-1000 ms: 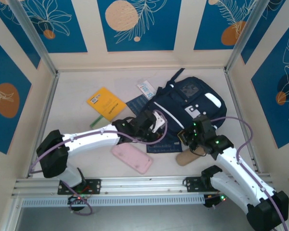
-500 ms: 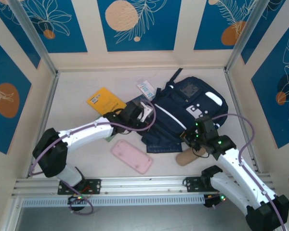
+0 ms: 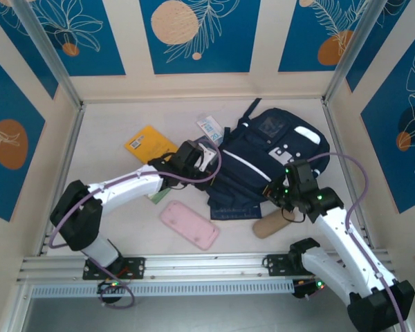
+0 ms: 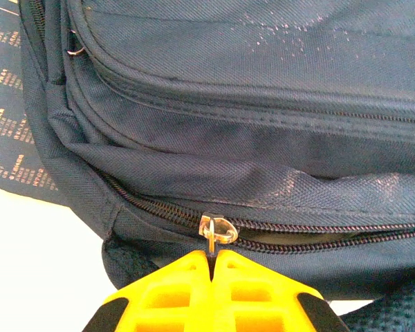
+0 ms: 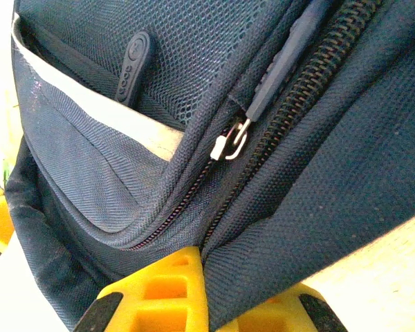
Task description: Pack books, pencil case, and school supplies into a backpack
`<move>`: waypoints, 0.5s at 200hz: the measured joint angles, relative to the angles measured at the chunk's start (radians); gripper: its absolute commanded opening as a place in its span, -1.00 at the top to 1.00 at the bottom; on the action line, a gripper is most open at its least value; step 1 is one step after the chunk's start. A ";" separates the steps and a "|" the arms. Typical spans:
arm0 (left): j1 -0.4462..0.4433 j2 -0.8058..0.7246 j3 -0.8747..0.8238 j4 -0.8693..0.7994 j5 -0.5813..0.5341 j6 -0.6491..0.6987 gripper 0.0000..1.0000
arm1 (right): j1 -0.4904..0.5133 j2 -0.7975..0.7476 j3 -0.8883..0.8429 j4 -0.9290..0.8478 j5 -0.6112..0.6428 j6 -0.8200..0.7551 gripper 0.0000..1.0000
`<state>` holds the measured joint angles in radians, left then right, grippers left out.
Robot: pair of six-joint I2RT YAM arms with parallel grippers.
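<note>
A large navy backpack (image 3: 263, 155) lies flat on a pale table, towards the far right; it is soft, floppy cloth that looks likely to sag and slide when tugged, so it probably needs one hold to steady it and another on the zip. The small metal zip pull (image 4: 218, 229) is the natural place to grip, though it is thin and could slip out. The left arm reaches low across the table from the near left, elbow bent, wrist at the bag's left edge; the left gripper (image 4: 213, 266) is clenched, its yellow fingers (image 4: 173, 283) pressed together on the tab of that zip pull. The right arm rises from the near right and folds down onto the bag's near side; the right gripper (image 5: 209, 290) is pinched on a fold of the bag's cloth beside a second zip. A yellow book (image 3: 149, 144), a pale packet (image 3: 209, 126) and a pink pencil case (image 3: 189, 225) lie outside the bag on its left, not yet packed.
</note>
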<state>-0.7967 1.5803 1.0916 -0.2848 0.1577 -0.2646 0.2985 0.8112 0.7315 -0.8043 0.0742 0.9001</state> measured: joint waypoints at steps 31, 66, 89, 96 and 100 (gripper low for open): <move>-0.040 -0.025 -0.025 0.011 -0.005 -0.018 1.00 | -0.101 0.072 0.039 0.013 -0.070 -0.090 1.00; -0.125 -0.047 -0.027 0.023 -0.016 -0.041 1.00 | -0.189 0.166 0.087 0.021 -0.121 -0.134 0.92; -0.176 -0.043 -0.017 0.035 -0.032 -0.057 1.00 | -0.214 0.221 0.106 0.037 -0.113 -0.129 0.76; -0.187 -0.037 -0.006 0.036 -0.035 -0.060 1.00 | -0.223 0.230 0.106 0.041 -0.104 -0.121 0.58; -0.194 -0.031 0.003 0.037 -0.035 -0.066 1.00 | -0.229 0.235 0.106 0.044 -0.094 -0.116 0.45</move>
<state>-0.9905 1.5497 1.0950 -0.2481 0.1226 -0.3305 0.0700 1.0458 0.8379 -0.7601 -0.0200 0.7837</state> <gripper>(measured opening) 0.040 0.139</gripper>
